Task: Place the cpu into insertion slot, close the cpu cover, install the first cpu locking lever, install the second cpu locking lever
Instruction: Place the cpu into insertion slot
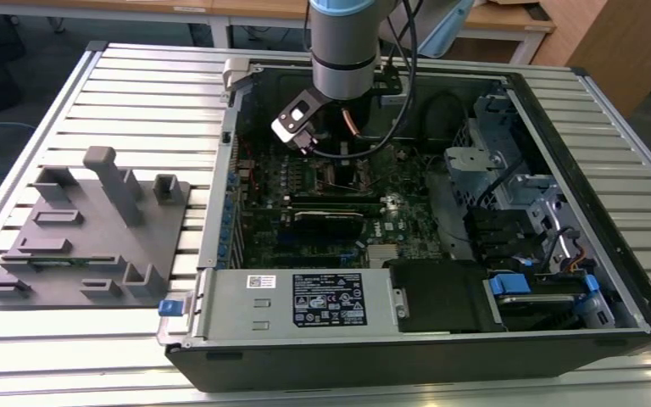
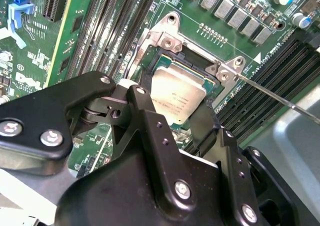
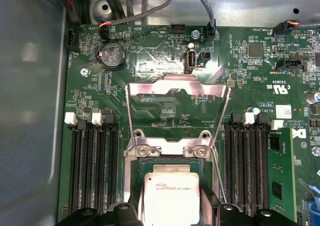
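A grey cylindrical robot arm [image 1: 348, 51] reaches down from the top centre of the exterior view into an open black desktop computer case [image 1: 416, 360]. The case lies on a slatted aluminium table [image 1: 133, 76], with a grey moulded fixture tray [image 1: 88, 229] beside it at the exterior view's left. In both wrist views the black two-fingered gripper [image 2: 172, 106] [image 3: 172, 213] is clenched on the cpu [image 2: 180, 93] [image 3: 170, 196], a flat square chip with a silver-grey metal top. One finger presses against each of two opposite edges. The chip lies level inside the insertion slot [image 3: 170, 165], a small square socket with a dark frame and silvery rim on the green motherboard [image 3: 165, 46]. It appears to be seated there, though the fingers hide its nearer edge. The cpu cover [image 3: 175, 86], a thin silvery metal frame with a cut-out middle, stands swung open on its hinge just beyond the socket, clear of the chip. A thin metal lever rod [image 2: 280, 98] runs away from one corner of the socket, unlatched. Long narrow black memory slots [image 3: 92, 171] flank the socket on both sides, and a round silver coin battery [image 3: 112, 55] sits further off on the board.
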Motion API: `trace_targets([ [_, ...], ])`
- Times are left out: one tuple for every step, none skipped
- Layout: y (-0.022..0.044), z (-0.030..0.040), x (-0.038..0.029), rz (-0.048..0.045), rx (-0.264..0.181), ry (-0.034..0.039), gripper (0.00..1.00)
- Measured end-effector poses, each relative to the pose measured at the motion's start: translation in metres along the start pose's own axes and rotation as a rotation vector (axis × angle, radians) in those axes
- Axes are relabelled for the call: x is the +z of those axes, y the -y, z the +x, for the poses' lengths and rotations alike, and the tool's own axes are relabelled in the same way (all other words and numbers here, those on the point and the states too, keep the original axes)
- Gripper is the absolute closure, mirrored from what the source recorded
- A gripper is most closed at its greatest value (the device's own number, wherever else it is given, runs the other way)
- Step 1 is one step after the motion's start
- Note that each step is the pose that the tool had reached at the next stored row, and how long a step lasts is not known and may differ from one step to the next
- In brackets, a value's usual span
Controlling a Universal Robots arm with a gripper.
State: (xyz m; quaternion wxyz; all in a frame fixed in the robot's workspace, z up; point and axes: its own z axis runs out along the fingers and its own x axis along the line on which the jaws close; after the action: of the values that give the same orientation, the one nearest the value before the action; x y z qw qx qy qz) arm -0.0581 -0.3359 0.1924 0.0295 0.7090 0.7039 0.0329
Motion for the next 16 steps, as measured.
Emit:
trace_targets([
  [0.0000, 0.0000, -0.0002, 0.0000, 0.000, -0.0002, 0.46],
  [-0.0001, 0.0000, -0.0005, 0.0000, 0.000, -0.0002, 0.46],
  [-0.0001, 0.0000, -0.0009, 0.0001, 0.000, -0.0001, 0.46],
  [-0.0001, 0.0000, -0.0015, 0.0000, 0.000, 0.0000, 0.46],
  [-0.0002, 0.0000, -0.0019, 0.0000, 0.000, 0.0000, 0.46],
  [-0.0002, 0.0000, -0.0019, -0.0001, 0.000, -0.0001, 0.46],
  [-0.0002, 0.0000, -0.0019, -0.0001, 0.000, -0.0002, 0.46],
  [-0.0002, 0.0000, -0.0019, 0.0000, 0.000, -0.0001, 0.46],
  [-0.0002, 0.0000, -0.0019, 0.0000, 0.000, 0.0000, 0.46],
  [-0.0002, 0.0000, -0.0020, 0.0004, 0.000, 0.0001, 0.46],
  [-0.0002, 0.0000, -0.0019, 0.0025, 0.000, 0.0002, 0.46],
  [-0.0001, -0.0001, -0.0020, 0.0041, 0.000, 0.0004, 0.46],
  [-0.0001, -0.0001, -0.0020, 0.0044, 0.000, 0.0004, 0.46],
  [-0.0001, 0.0000, -0.0019, 0.0044, 0.000, 0.0002, 0.46],
  [-0.0001, 0.0000, -0.0019, 0.0044, 0.000, 0.0001, 0.46],
  [-0.0001, 0.0000, -0.0019, 0.0046, 0.000, -0.0011, 0.46],
])
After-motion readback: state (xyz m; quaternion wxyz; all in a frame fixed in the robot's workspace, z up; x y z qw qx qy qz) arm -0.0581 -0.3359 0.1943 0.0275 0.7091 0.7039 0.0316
